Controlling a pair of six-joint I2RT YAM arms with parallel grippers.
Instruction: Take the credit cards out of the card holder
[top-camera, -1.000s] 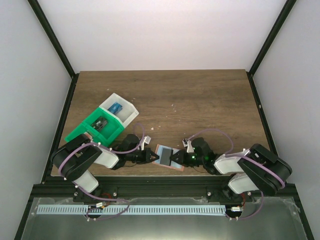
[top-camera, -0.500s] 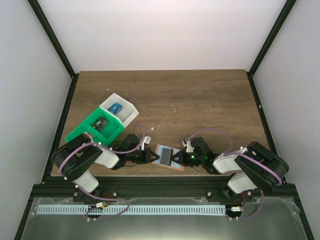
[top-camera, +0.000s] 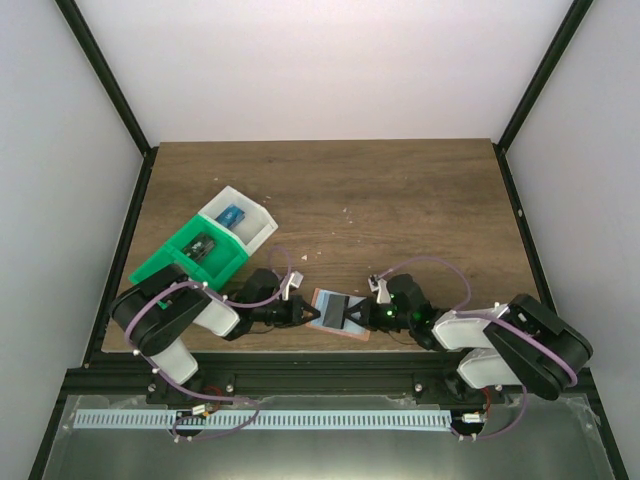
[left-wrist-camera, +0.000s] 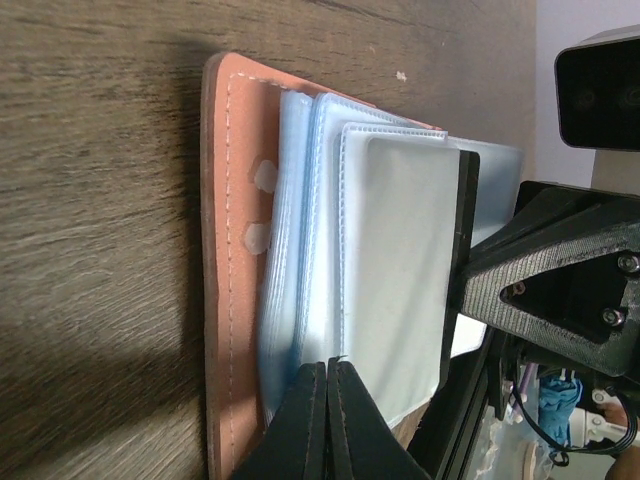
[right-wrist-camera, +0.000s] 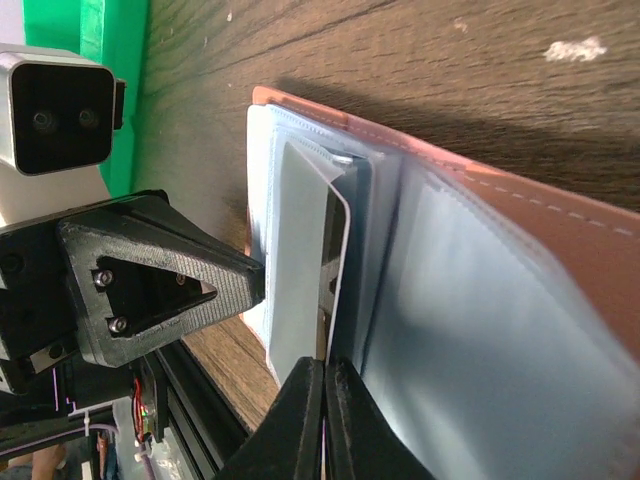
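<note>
The card holder (top-camera: 341, 326) lies open at the table's near edge between both arms, with light blue pockets and salmon edging (left-wrist-camera: 235, 250). My left gripper (top-camera: 308, 314) is shut on the edge of one of its blue pocket flaps (left-wrist-camera: 327, 372). From the other side, my right gripper (top-camera: 350, 317) is shut on the thin pale edge of a dark credit card (right-wrist-camera: 338, 250) that stands partly out of a pocket (right-wrist-camera: 325, 368). That card shows as a dark rectangle (top-camera: 331, 309) from above and as a dark strip (left-wrist-camera: 466, 230) in the left wrist view.
A green tray (top-camera: 160, 268) and a white tray (top-camera: 262, 228) stand at the left. The white one holds a blue item (top-camera: 232, 215) and the green one a small dark item (top-camera: 203, 248). The black frame rail runs just in front of the holder.
My right gripper has closed on the card's edge and its arm has shifted slightly. The left gripper has stayed shut on the holder.
</note>
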